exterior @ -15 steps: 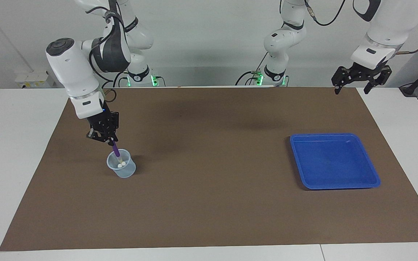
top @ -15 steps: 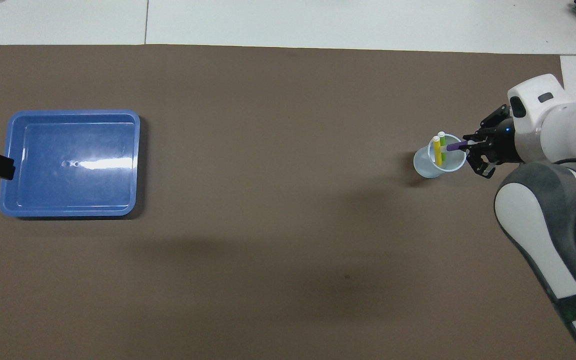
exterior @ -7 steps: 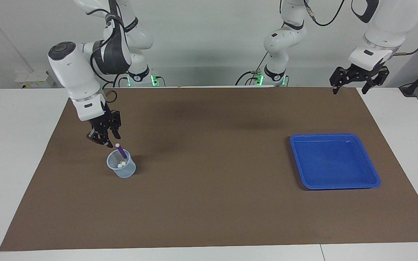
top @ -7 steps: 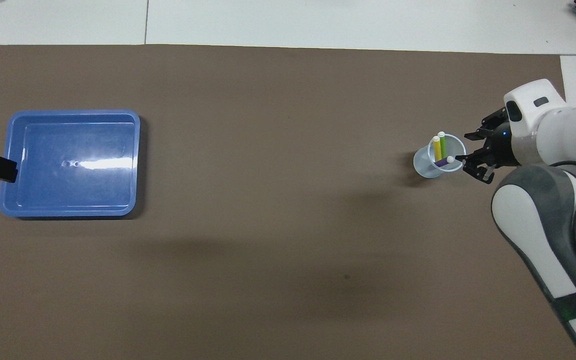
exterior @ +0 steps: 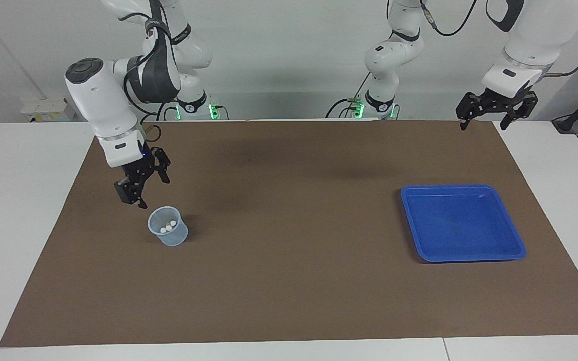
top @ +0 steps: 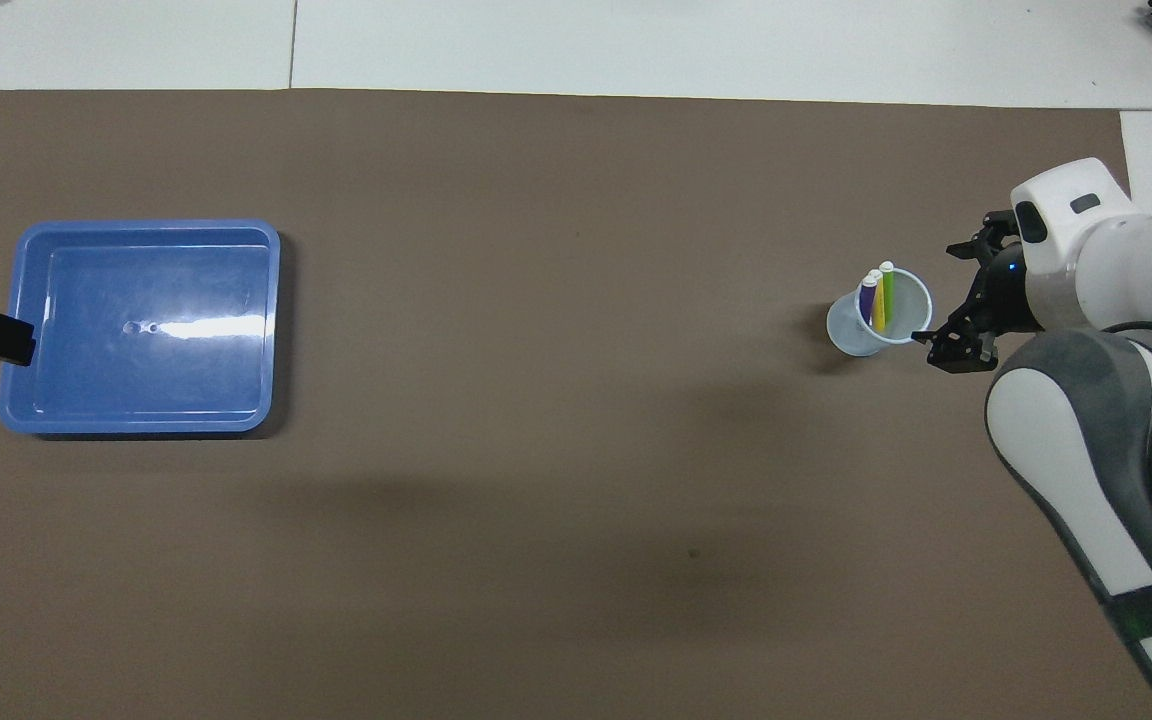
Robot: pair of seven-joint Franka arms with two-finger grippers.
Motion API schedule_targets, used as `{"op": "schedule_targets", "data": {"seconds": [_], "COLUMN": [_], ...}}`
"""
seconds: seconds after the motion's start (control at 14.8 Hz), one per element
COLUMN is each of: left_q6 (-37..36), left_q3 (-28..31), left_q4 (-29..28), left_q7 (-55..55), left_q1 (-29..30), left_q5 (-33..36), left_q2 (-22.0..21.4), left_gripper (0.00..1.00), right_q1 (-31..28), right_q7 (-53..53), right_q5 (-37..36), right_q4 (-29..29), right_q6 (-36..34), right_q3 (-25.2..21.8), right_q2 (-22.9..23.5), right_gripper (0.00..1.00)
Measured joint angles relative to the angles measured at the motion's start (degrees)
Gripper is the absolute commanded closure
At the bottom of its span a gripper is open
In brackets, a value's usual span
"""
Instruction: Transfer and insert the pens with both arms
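Pens (top: 878,298), purple, yellow, green, all stand in clear cup (exterior: 168,226), caps up, just below and beside the right gripper (exterior: 144,184), whose jaws are spread and hold nothing. Left gripper (exterior: 494,107) waits high over the blue tray, jaws spread, empty. Blue tray (exterior: 515,239) sits under the left gripper, nothing in it.

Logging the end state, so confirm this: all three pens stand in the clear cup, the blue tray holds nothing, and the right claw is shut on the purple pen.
Wrong on the claw. The right claw is open beside the clear cup and holds nothing, as the facing view shows. The purple pen stands in the cup with the other two; the blue tray holds nothing.
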Motion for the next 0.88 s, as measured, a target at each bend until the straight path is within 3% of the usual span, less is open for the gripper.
{"op": "schedule_targets", "data": {"seconds": [0.41,0.88], "left_q6": [-0.05,0.02], "left_q3": [-0.06,1.09], "left_q4": [0.0,0.0], "left_q7": [0.0,-0.01], "left_q1": [-0.02,-2.07], "left_q5": [0.0,-0.01], "left_q2": [0.0,-0.02], "left_gripper": [0.0,0.0], "right_q1": [-1.29,-1.07], "right_q7": [1.46,26.23], "right_q5": [0.06,0.07], "right_q4": [1.03,11.75], "right_q6": [-2.26,-17.65], "right_q3": [-0.05,0.25], "right_q2": [-0.69,-2.38], "right_gripper": [0.0,0.0]}}
